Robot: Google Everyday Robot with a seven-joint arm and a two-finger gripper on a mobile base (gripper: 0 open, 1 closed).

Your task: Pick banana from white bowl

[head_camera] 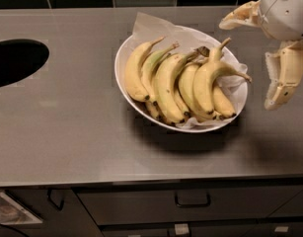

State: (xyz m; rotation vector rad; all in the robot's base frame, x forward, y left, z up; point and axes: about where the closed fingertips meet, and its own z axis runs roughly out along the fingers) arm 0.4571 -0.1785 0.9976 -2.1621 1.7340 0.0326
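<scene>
The task is standing at its approach stage: the banana (205, 85) is lying in the white bowl (119, 78) on the table (67, 132), ungrasped, so the descent, the closing and the lift are all remaining. The pincer (246, 63) is hanging at the right end of the bowl, its two fingers spread wide and holding nothing, one finger hanging beyond the far right rim and the other hanging outside the right rim. The banana is resting on top of the right-hand fruit. Its long axis is running from the near rim toward the far side, then arching over rightward. Its dark blossom end is facing the near rim, and its thin stem is pointing right, toward the pincer.
</scene>
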